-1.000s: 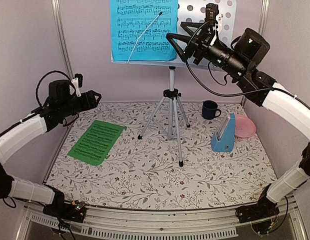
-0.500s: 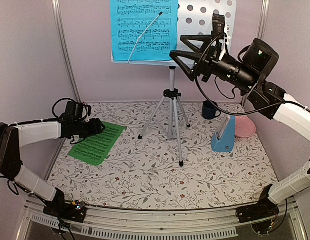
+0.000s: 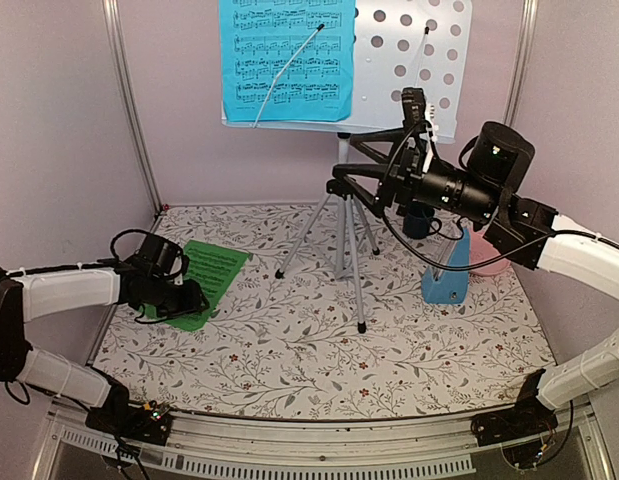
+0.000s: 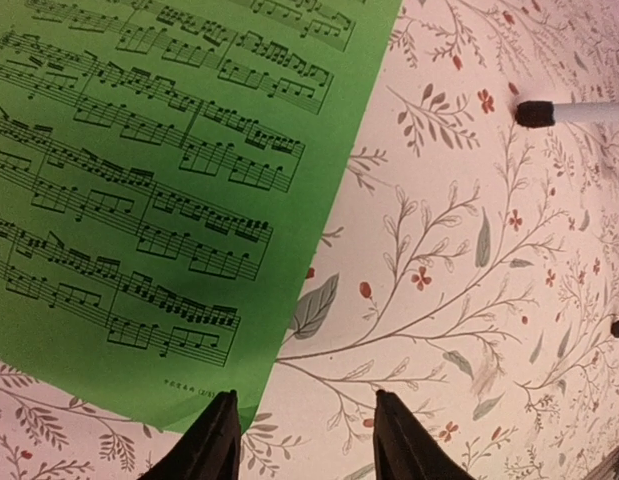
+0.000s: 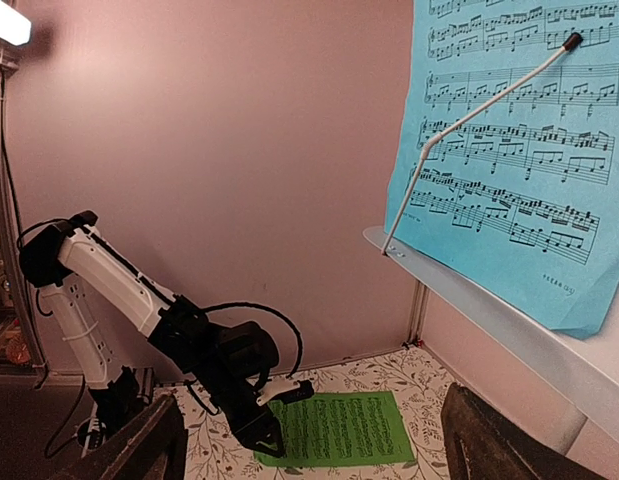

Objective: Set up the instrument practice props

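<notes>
Left tool (image 4: 307,445) sits low at the near corner of the green music sheet (image 4: 139,180), jaws apart, nothing clamped. One finger is over paper, the other over bare surface (image 4: 439,300). Can't tell if the tips touch down. The sheet lies flat, left of the music stand (image 3: 409,60), well apart from its tripod (image 3: 356,275). Right tool (image 3: 346,167) hangs wide apart and empty, near the stand's mast; depth unclear from above. Blue music sheet (image 3: 286,60) sits on the stand's left half under a wire retainer. Metronome (image 3: 447,275) stands right of the stand.

Failure modes, as I judge them:
1. Flat paper gives no edge to bite, so jaws may shut on nothing or skid the sheet away from the stand.
2. A corner-only pinch may crease or tear the sheet on lift.
3. Too much downforce jams the tips on the surface.
4. Right arm swing near the mast may tip the stand and drop the blue sheet.
</notes>
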Controlling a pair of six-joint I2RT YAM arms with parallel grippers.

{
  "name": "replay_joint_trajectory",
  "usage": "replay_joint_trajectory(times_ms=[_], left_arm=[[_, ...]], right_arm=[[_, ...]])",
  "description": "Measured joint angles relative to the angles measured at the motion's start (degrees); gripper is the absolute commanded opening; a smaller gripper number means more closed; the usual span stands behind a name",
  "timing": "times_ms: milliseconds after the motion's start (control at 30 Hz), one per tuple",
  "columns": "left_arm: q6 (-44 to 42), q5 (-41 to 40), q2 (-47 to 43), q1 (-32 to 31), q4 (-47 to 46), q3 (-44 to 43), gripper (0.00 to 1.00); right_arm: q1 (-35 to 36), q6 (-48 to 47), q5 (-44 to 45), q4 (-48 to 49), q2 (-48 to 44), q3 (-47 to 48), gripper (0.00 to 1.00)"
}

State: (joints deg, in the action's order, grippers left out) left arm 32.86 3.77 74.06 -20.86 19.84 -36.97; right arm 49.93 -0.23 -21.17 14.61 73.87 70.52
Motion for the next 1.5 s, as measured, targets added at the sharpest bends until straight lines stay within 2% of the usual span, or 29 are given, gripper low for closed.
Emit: replay_joint_trajectory(times_ms=[300, 533, 667, 900, 1033, 1367, 1500], left_arm=[[-1.73, -1.66, 6.62, -0.98, 3.54, -2.29, 0.44], [-3.23, -1.29, 7.15, -1.62, 5.09, -2.51, 0.38], [-4.37, -1.20, 8.63, -2.10, 5.42, -2.54, 0.38], [-6.78, -3.37, 10.88, -2.93, 7.89, -3.45, 0.45], [-7.63, -4.44, 12.57, -4.81, 9.49, -5.05, 0.42], [-2.67, 5.14, 12.79, -9.27, 5.40, -5.66, 0.39], [-2.25, 5.09, 11.72, -9.79, 6.27, -8.24, 0.41]], right_arm=[[0.00, 2.01, 0.07, 1.73, -2.05, -2.86, 0.90], [0.00, 2.23, 1.07, 2.19, -3.65, -4.44, 0.90], [0.00, 2.38, 1.16, 2.19, -3.74, -4.76, 0.91], [0.00, 2.38, 1.18, 2.19, -3.76, -4.92, 0.91], [0.00, 2.38, 1.20, 2.19, -3.76, -4.94, 0.91], [0.00, 2.38, 1.57, 2.19, -3.76, -4.92, 0.91], [0.00, 2.38, 1.60, 2.19, -3.76, -4.92, 0.91]])
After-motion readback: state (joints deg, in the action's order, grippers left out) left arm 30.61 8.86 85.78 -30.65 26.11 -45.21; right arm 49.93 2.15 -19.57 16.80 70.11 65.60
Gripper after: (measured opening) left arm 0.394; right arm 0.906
